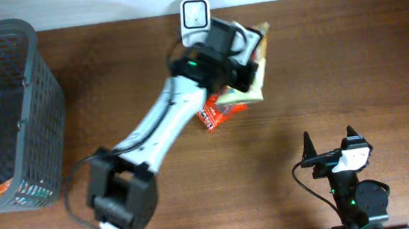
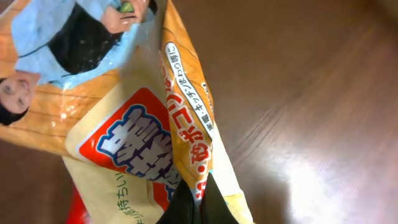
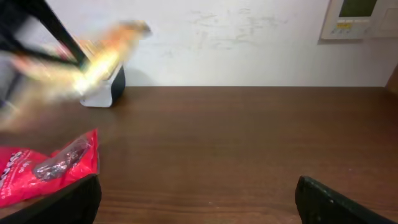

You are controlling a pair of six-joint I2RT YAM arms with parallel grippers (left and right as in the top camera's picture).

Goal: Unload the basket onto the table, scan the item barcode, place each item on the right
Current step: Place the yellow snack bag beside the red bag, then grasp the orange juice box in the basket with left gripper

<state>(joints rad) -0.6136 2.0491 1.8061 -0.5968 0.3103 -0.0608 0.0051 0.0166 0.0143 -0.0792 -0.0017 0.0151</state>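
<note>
Dark wooden tabletop [image 1: 365,61] meets a white wall, where a small white box-shaped scanner [image 1: 195,14] stands. Just beside the scanner, the left gripper [image 1: 237,47] is clamped on a crinkly orange-and-cream plastic cleaning-product bag [image 2: 143,149], raised off the wood. A red foil packet [image 1: 218,115] lies near the scanner, under the bag. Well away from the scanner, the right gripper [image 1: 329,141] rests spread wide, empty. Likely risk: the limp bag folds or turns its barcode from the scanner, so nothing reads.
</note>
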